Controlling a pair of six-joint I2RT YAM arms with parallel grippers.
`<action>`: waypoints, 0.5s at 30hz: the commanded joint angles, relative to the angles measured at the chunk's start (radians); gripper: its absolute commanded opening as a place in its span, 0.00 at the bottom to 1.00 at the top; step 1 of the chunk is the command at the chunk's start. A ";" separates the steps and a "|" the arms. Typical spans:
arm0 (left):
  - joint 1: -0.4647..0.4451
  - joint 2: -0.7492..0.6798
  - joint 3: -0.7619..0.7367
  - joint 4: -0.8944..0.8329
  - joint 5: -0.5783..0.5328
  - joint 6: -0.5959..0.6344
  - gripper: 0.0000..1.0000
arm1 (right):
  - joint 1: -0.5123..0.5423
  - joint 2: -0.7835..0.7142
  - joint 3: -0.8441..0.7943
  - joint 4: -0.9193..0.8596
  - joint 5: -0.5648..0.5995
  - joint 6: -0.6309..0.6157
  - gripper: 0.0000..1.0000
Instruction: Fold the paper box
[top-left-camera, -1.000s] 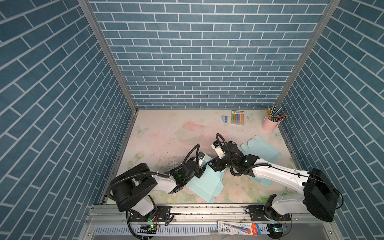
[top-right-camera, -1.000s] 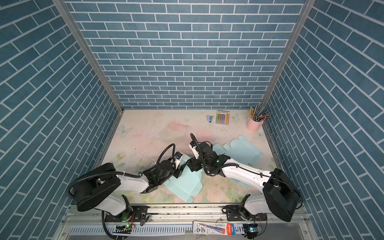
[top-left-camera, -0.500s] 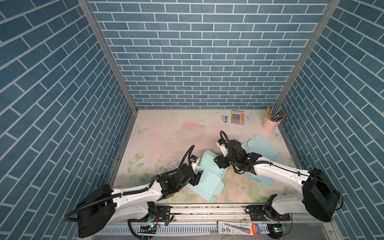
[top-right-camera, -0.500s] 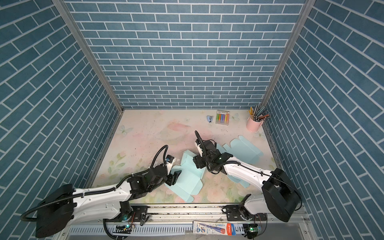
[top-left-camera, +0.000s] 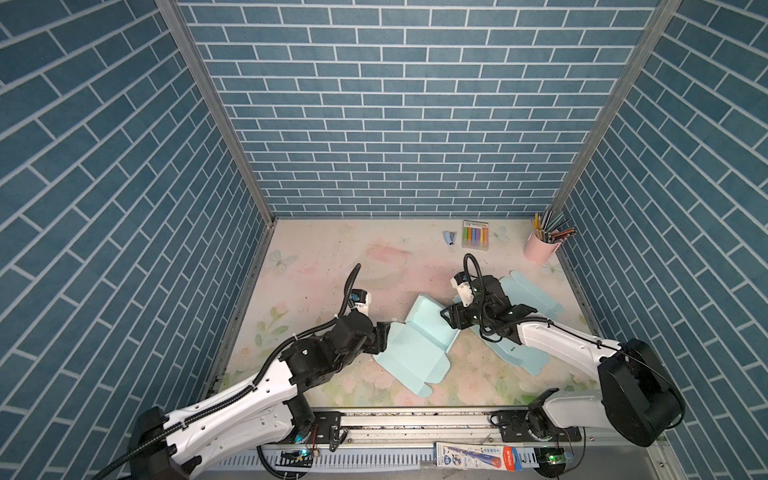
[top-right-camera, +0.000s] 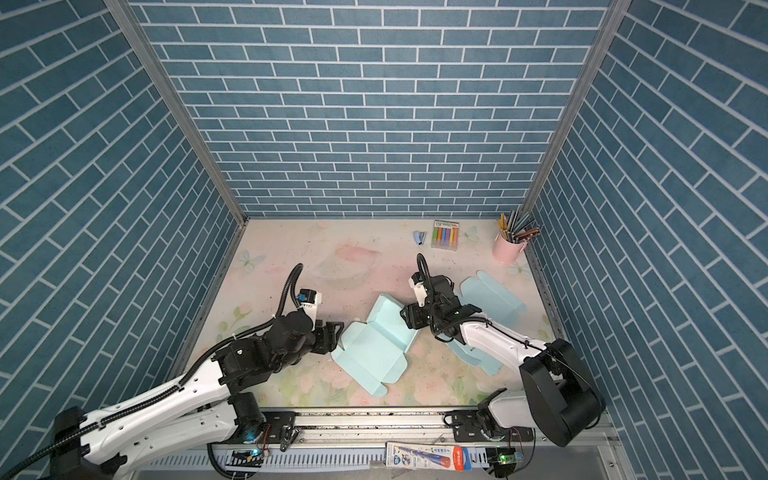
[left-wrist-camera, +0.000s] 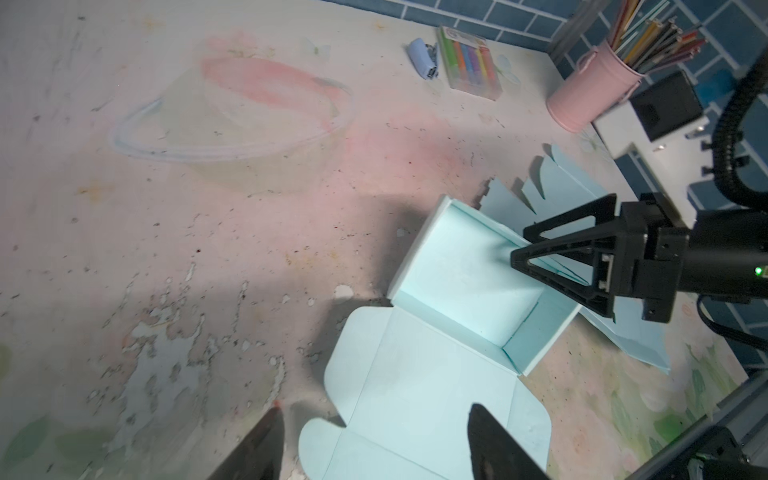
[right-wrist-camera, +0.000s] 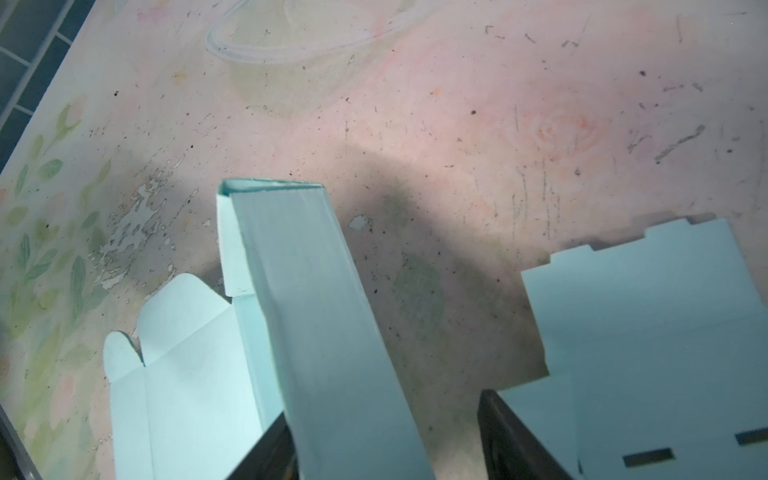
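Paper box (top-left-camera: 415, 345) sat on the table (top-left-camera: 332, 257) near its front middle, half formed. Its tray end had the walls raised, while the lid panel and flaps lay flat, not yet folded over. Left fingers (left-wrist-camera: 494, 449) hovered spread above the lid flap, grasping nothing. Right fingers (right-wrist-camera: 511, 444) straddled one tray wall, parted, not pinching it.
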 joint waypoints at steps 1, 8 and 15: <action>0.033 -0.054 0.036 -0.190 0.000 -0.112 0.69 | -0.033 0.027 -0.020 0.050 -0.060 -0.023 0.64; 0.039 -0.067 -0.010 -0.194 0.082 -0.196 0.69 | -0.079 0.054 -0.045 0.101 -0.112 -0.032 0.63; 0.000 -0.066 -0.138 0.069 0.175 -0.351 0.78 | -0.102 0.056 -0.098 0.152 -0.147 -0.040 0.62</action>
